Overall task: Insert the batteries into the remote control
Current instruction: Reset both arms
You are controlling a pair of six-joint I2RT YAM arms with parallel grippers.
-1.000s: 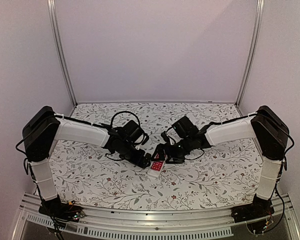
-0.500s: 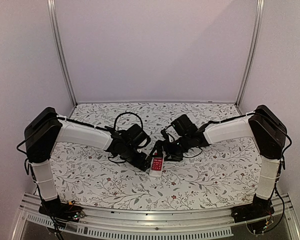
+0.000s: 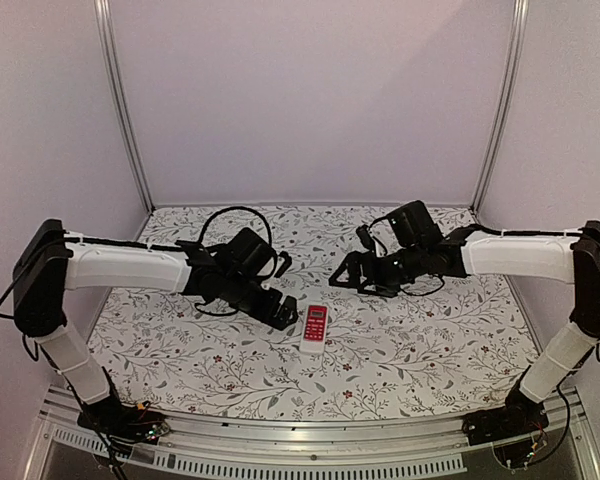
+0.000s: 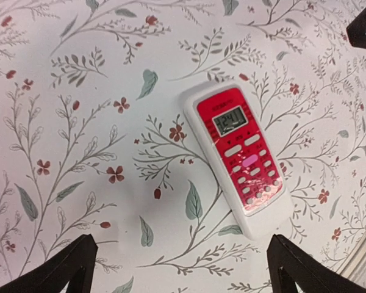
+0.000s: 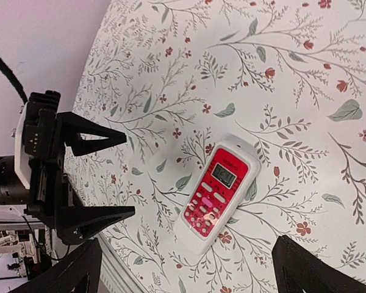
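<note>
Lying flat on the floral-print table (image 3: 430,345), red face up, the remote control (image 3: 315,326) sits near the middle, a bit toward the near edge, with nothing touching it. It has a small screen with dark digits at one end, white and pink buttons below that, and a white rim all round. The left gripper (image 3: 283,314) has its jaws spread wide and holds nothing. It is low over the table, with its tip just beside the remote's left side but apart from it. In the left wrist view its two dark fingers (image 4: 64,268) show at the bottom corners; the remote control (image 4: 243,160) lies ahead of them, angled and nearer the right-hand finger, with bare cloth in the gap. The right gripper (image 3: 342,279) is also wide open and empty. It is behind and to the right of the remote, clearly apart from it and farther off than the left one. In the right wrist view the remote control (image 5: 219,190) lies ahead, between that gripper's own finger tips. The left gripper shows at the left edge of that view, its fingers parted with only tablecloth between them. The left arm (image 3: 120,268) and right arm (image 3: 520,255) both reach in toward the centre from the sides, with black cables (image 3: 220,215) looping over the wrists.
</note>
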